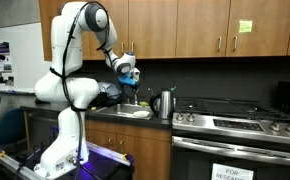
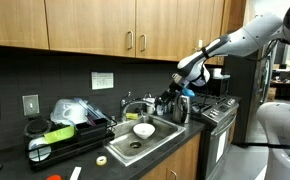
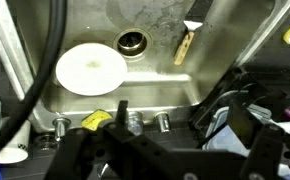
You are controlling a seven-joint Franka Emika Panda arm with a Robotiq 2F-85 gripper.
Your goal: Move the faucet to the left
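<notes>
The faucet [image 2: 137, 106] is a slim silver tap standing behind the steel sink [image 2: 157, 143]. It also shows in an exterior view [image 1: 135, 98] and, in the wrist view, as metal stubs at the sink's back edge [image 3: 135, 122]. My gripper [image 2: 184, 86] hangs above and to one side of the faucet, near the kettle, and is apart from it. It also shows over the sink in an exterior view [image 1: 128, 74]. In the wrist view its dark fingers [image 3: 165, 150] look spread apart with nothing between them.
A white bowl [image 3: 90, 68] lies in the sink beside the drain [image 3: 132, 42]. A shiny steel kettle [image 1: 165, 103] stands between the sink and the stove [image 1: 235, 122]. A dish rack [image 2: 60, 128] with items and a tape roll [image 2: 103, 160] sit beside the sink. Wooden cabinets hang overhead.
</notes>
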